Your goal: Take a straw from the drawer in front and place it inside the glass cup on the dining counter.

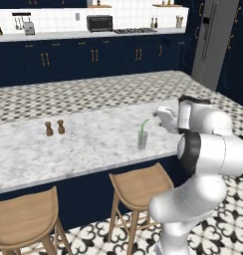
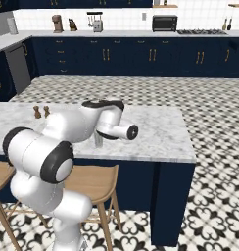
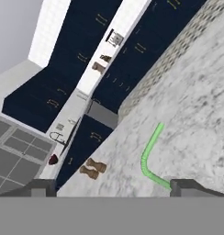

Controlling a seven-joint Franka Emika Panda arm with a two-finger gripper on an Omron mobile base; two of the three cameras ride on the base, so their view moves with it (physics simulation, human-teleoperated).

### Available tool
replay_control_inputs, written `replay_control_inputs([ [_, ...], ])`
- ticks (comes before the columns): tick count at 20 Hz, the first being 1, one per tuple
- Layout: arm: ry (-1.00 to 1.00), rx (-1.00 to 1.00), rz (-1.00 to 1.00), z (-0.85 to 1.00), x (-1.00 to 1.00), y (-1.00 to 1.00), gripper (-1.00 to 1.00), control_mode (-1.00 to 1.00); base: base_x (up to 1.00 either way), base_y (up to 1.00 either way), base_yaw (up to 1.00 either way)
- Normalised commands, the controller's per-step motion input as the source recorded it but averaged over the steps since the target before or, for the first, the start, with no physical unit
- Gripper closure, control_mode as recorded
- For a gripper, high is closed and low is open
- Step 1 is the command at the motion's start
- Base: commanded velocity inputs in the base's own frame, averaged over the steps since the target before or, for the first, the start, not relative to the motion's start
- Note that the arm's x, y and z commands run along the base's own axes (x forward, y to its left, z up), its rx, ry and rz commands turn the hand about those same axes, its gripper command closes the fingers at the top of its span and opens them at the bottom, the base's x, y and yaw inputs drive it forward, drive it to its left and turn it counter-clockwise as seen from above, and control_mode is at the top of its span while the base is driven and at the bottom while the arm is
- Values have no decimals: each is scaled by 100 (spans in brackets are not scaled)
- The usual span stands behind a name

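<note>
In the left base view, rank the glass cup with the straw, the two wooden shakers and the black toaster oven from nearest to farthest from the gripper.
1. Clear glass cup holding the light green bent straw, just left of the open gripper.
2. Two small brown wooden shakers, far left on the marble dining counter.
3. Black toaster oven, on the back worktop.

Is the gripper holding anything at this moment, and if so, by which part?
Nothing is held. The gripper has its jaws wide apart, and the straw stands in the glass cup.

The dining counter [image 1: 93, 144] bears the glass cup [image 1: 142, 141] and shakers [image 1: 54, 128].
</note>
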Motion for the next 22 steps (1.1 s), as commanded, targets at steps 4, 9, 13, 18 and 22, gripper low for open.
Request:
replay_control_inputs([
  [4,-13,-10,-15,87,-100,-47,-100,-100,0,0,0],
  [9,-1,-9,-14,98,-98,-21,-100,-100,0,0,0],
  [13,11,-9,-12,95,-85,-25,-100,-100,0,0,0],
  [18,36,-14,-12,50,-49,-25,-100,-100,0,0,0],
  [22,46,-19,-11,-9,-28,-16,-100,-100,0,0,0],
])
